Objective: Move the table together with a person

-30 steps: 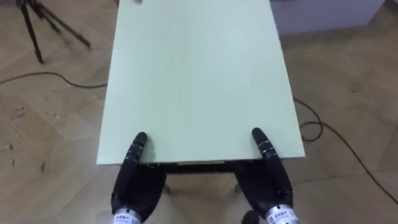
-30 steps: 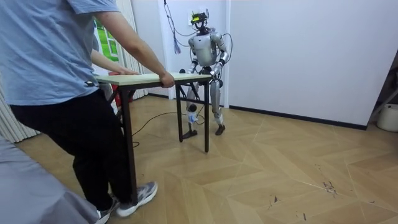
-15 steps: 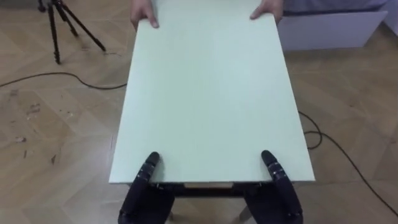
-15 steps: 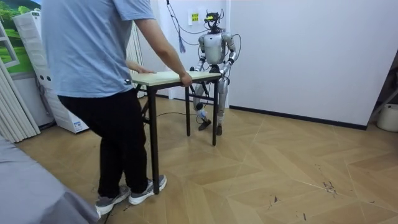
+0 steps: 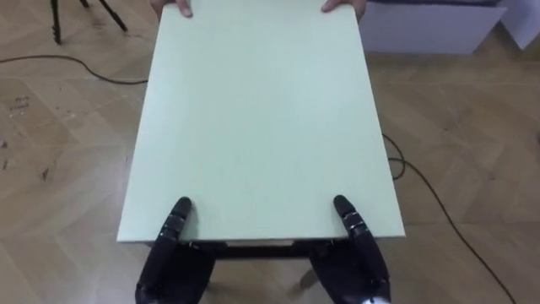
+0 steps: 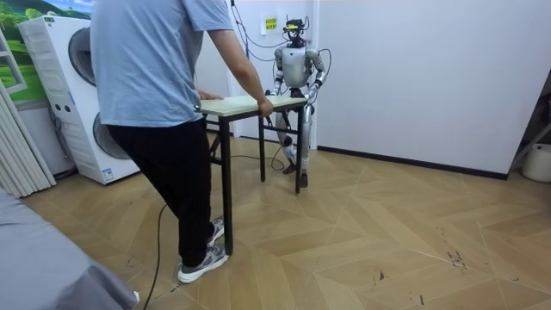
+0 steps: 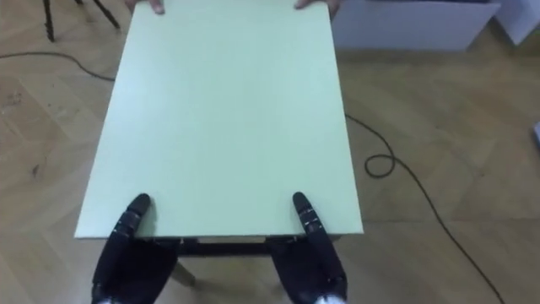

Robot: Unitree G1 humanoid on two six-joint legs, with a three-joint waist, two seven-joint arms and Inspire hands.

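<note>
Carriage of the pale green rectangular surface on black legs point(image 5: 253, 118) was under way. Across the last second the room view showed it carried away from the camera toward the white back wall point(image 6: 413, 77). The person in a blue shirt point(image 6: 155, 86) stepped forward behind it and now stood near a white washing machine point(image 6: 73, 103). The robot, at the end nearer the wall, had given ground slightly.

In the eye views the floor had slid beneath the surface, consistent with travel. The robot's grip points on the near edge were unchanged. The left hand point(image 5: 173, 257) sat by the near left corner and the right hand point(image 5: 354, 257) by the near right corner. Each had its thumb laid on top, with the remaining fingers tucked beneath the edge out of sight, which I judged to be a pinch on the board. The person's hands point(image 5: 173, 7) held the far edge at both corners.

The top appeared level. Whether the legs were clear of the floor could not be determined. I assessed the move as mid-course, with both parties keeping pace.
</note>
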